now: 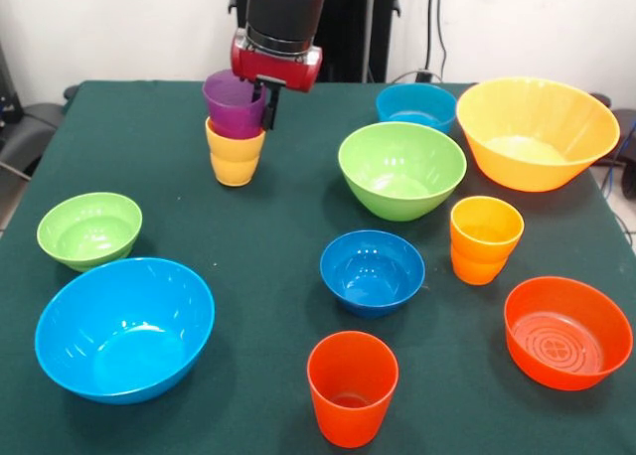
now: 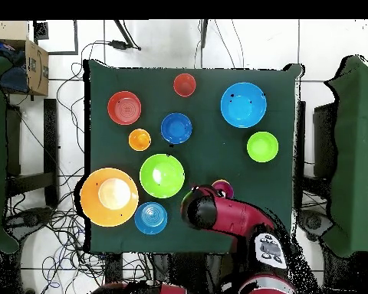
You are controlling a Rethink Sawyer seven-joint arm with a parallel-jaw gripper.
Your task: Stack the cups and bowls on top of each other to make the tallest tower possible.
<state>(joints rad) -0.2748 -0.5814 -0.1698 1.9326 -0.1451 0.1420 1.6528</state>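
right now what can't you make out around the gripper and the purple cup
- Front view: one gripper finger, mostly hidden inside the purple cup; open or shut is unclear.
- Front view: how deep the purple cup sits in the yellow cup.
- Overhead view: the arm covers an edge of the purple cup, which hides most of the yellow cup.

I've got a dark green table [image 2: 202,222] on a white tiled floor [image 2: 325,53], cables [image 2: 64,99] trailing to one side, a cardboard box [image 2: 35,67] nearby, white wall [image 1: 119,28] behind.
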